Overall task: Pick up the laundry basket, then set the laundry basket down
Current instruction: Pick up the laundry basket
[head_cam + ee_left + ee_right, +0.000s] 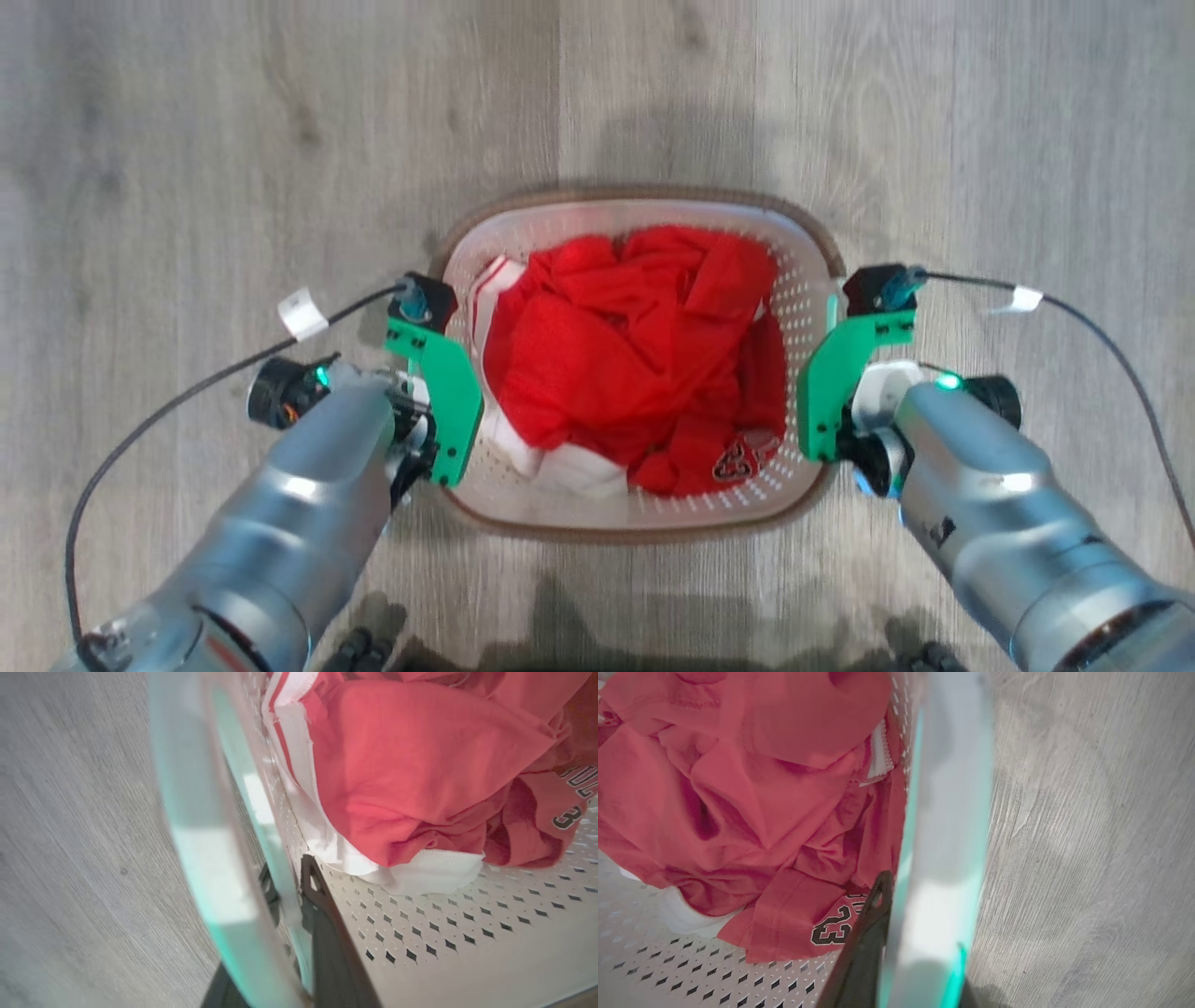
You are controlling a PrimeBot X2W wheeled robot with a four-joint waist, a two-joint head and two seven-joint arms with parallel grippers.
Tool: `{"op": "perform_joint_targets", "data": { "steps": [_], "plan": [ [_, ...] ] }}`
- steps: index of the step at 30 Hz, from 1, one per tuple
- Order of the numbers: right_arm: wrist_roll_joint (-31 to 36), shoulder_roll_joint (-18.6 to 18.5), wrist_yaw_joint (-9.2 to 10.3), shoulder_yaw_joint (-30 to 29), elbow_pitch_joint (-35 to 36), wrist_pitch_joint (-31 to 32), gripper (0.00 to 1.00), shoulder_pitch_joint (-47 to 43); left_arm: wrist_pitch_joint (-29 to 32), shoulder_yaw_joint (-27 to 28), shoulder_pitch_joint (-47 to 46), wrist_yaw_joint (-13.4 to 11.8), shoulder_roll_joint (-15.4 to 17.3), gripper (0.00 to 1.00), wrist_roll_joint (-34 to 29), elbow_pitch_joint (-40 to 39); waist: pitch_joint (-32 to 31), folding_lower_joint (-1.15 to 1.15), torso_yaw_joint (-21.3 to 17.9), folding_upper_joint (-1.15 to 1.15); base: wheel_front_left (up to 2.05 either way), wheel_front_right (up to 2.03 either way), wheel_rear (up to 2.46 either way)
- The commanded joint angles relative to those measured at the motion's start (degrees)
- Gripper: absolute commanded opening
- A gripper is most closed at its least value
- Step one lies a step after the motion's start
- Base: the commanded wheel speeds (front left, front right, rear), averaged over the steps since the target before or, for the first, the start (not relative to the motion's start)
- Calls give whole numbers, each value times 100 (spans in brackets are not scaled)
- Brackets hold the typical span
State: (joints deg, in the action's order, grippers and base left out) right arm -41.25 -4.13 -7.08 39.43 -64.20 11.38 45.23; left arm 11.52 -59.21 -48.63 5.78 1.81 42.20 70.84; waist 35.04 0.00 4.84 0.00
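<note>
- The laundry basket point(635, 200) is dead centre before me on the grey wood-look floor point(168, 140), between my two arms; whether its base touches the floor I cannot tell
- Inside, a crumpled red garment point(635, 345) with white trim covers most of the perforated bottom
- My left pincer point(287, 881) is clamped across the basket's left wall: one dark finger point(327, 938) is inside against the perforations, the other just outside, half hidden by the blurred rim
- My right pincer point(893, 891) is at the right wall, with one finger point(864, 947) inside against it; the outer one is lost behind the rim, but the pincer is closed on the wall
- From the head, green brackets point(448, 392) cover both sets of fingers
- Writing now: "23" point(830, 929) in black and white on the red cloth beside my right finger; from the left wrist a "3" point(564, 818), with cut-off letters above it that I can't read
- On both cables, white tags point(302, 314), too small to read
</note>
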Motion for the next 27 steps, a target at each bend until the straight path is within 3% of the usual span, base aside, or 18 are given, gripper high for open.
{"op": "perform_joint_targets", "data": {
  "steps": [1,12,27],
  "plan": [
    [6,125,-41,131,196,5,0,-133,68,-151,229,129,107,0,-58,-102,-316,0,90,0,0,0,0],
    [-317,125,-41,409,602,416,0,-935,483,-461,947,168,113,0,288,-176,-1599,0,67,0,0,0,0],
    [-620,125,-41,562,1022,996,0,-1299,1218,-863,1382,170,444,0,823,-695,-2851,0,56,0,0,0,0]
  ]
}}
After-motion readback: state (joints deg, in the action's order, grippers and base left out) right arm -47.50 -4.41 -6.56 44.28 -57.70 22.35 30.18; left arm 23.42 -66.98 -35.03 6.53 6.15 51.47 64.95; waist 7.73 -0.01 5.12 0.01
